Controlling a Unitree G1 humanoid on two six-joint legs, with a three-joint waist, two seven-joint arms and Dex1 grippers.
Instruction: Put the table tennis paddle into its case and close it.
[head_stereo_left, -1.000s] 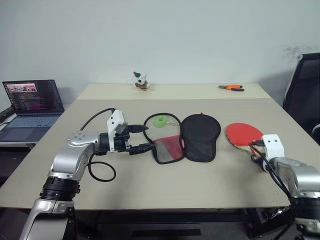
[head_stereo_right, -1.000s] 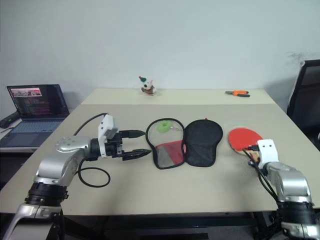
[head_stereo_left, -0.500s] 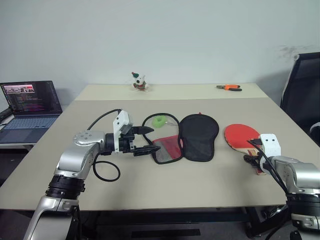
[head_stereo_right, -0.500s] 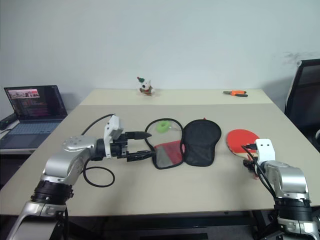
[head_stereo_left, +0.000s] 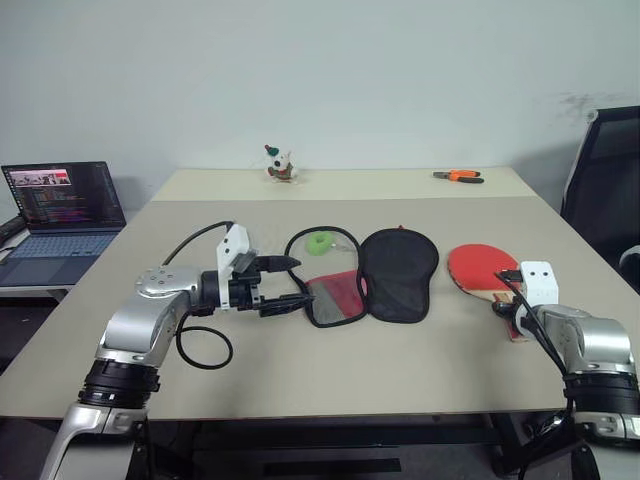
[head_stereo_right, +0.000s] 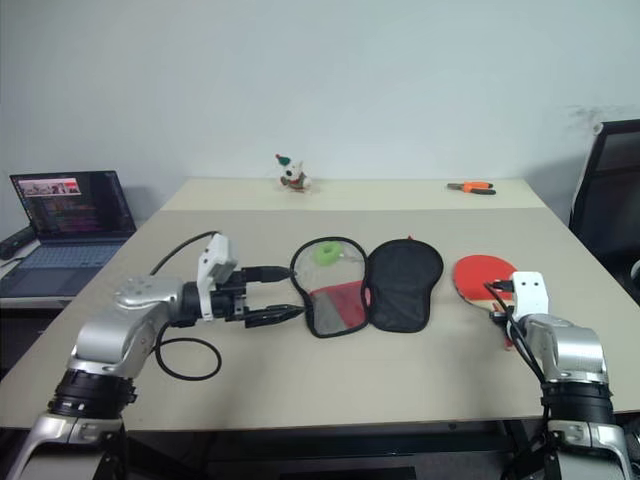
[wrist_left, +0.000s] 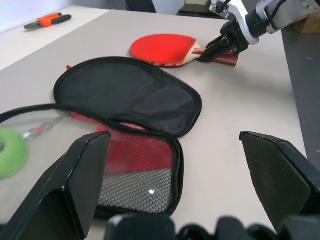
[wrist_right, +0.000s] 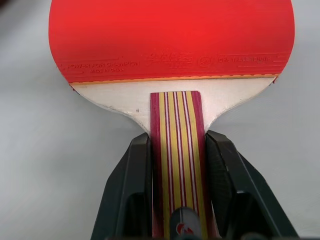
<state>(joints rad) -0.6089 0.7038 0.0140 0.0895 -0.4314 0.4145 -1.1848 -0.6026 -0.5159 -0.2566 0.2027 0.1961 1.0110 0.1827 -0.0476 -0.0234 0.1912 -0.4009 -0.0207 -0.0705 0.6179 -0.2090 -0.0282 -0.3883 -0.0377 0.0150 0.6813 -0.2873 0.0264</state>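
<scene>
The paddle (head_stereo_left: 484, 268) lies flat on the beige table (head_stereo_left: 330, 370), toward its right side, red face up, with its striped handle pointing back at the robot. The right gripper (wrist_right: 177, 150) has its two black fingers (wrist_right: 131, 175) pressed against either side of that handle, clamped on it just below the pale wooden shoulder of the blade. From the left wrist view the same grip shows at the paddle's handle end, with the paddle resting on the tabletop.

The case (head_stereo_left: 375, 275) lies open in the middle of the table, just left of the paddle and apart from it. Its black half is spread out flat, and the red and mesh half sits beside it on the left, with a lime green ring tag (head_stereo_left: 319, 243) lying inside the loop of the zip edge beyond.

The left gripper (head_stereo_left: 288, 281) hangs just left of the red and mesh half, its fingers spread wide apart and holding nothing.

At the far edge of the table stand a small toy figure (head_stereo_left: 279, 164) and orange-handled pliers (head_stereo_left: 461, 175). An open laptop (head_stereo_left: 60, 220) sits on a separate surface to the left.
</scene>
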